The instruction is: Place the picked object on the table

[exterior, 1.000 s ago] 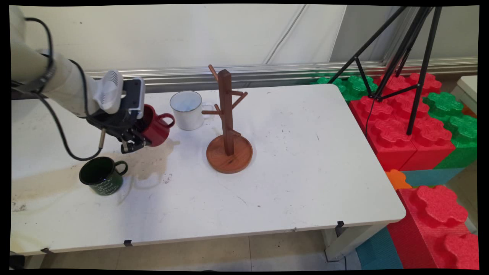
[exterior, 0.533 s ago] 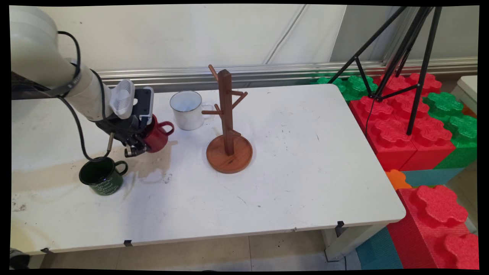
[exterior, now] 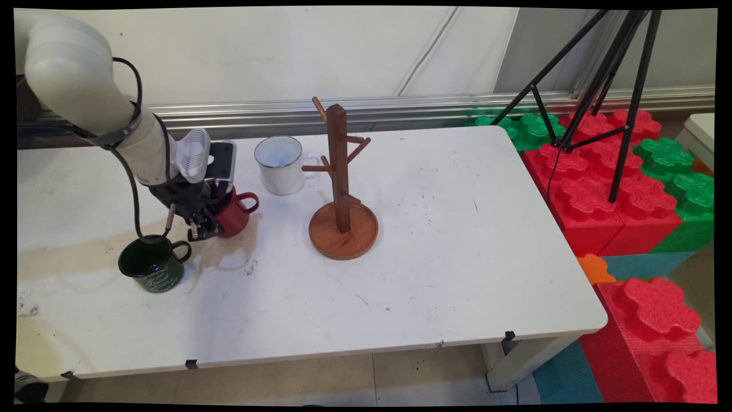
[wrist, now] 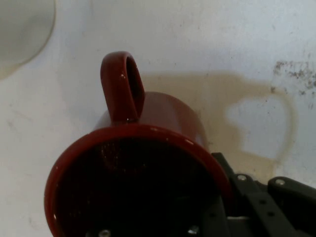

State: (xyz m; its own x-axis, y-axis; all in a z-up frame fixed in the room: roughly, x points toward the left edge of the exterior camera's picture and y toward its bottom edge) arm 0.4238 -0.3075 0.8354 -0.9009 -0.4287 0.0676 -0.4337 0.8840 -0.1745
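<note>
The pincer (exterior: 207, 224) is clenched on the rim of a red mug (exterior: 233, 209), one finger inside it and one outside (its handle (wrist: 122, 85) points away from the hand). The mug sits tilted low over the bench (exterior: 434, 240), between a green mug (exterior: 152, 264) and a white mug (exterior: 280, 165), left of the wooden rack (exterior: 342, 189).

Bright, even light; soft shadows; hand view slightly blurred.

Reaches in from the far left, forearm sloping down and rightward, wrist bent; gripper (exterior: 205, 224) low over the table's left part, clamped on a load.
</note>
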